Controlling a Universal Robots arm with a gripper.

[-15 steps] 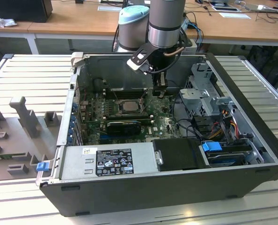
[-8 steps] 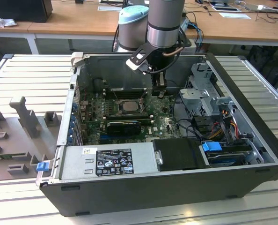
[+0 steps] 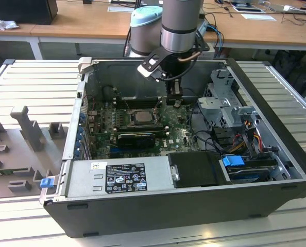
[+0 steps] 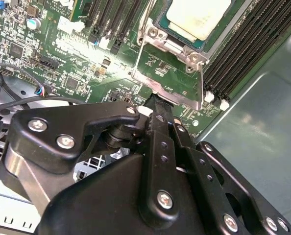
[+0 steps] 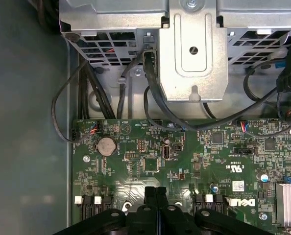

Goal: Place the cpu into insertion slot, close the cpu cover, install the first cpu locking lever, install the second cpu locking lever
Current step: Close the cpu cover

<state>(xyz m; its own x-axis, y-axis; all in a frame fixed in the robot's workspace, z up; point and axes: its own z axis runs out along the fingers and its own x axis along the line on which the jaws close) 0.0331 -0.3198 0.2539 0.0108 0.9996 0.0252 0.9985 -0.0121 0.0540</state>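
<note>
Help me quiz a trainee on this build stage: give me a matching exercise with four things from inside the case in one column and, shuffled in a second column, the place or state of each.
Things
1. cpu
2. cpu cover
3. gripper
4. round battery

Place or state
A. shut, its tip at the cover's edge
B. silver disc on the green motherboard
C. lying in the insertion slot
D. swung open, not down over the chip

Pairs: 1-C, 2-D, 3-A, 4-B
</note>
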